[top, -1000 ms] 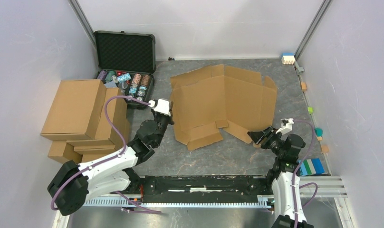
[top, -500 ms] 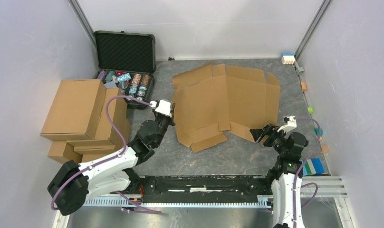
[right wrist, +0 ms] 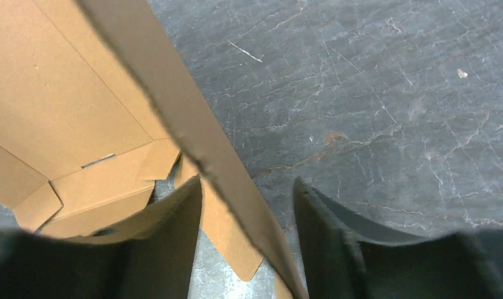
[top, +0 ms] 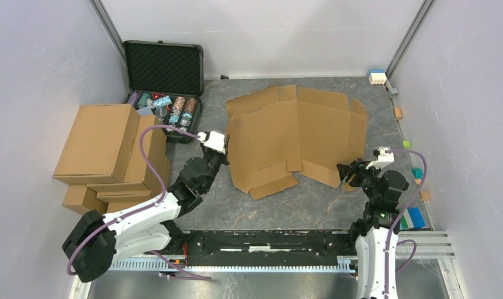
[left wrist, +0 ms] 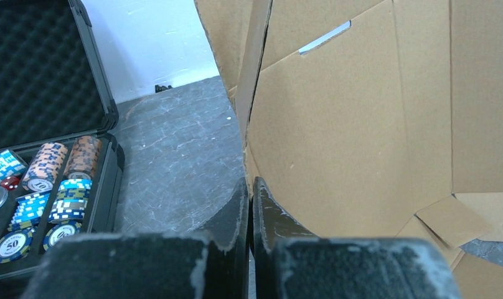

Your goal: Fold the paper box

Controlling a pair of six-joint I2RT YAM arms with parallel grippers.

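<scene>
Evidently the left pincer [left wrist: 250,184] was pinched shut on the left edge of the paper box [top: 299,134]. That flap stood upright directly ahead of its fingertips, and the rest of the brown sheet spread flat away to the pincer's right. The right pincer [right wrist: 248,187] stood open, with a raised edge of the cardboard passing between its fingers, closer to one finger than the other. Grey tabletop [right wrist: 392,93] lay beyond.
</scene>
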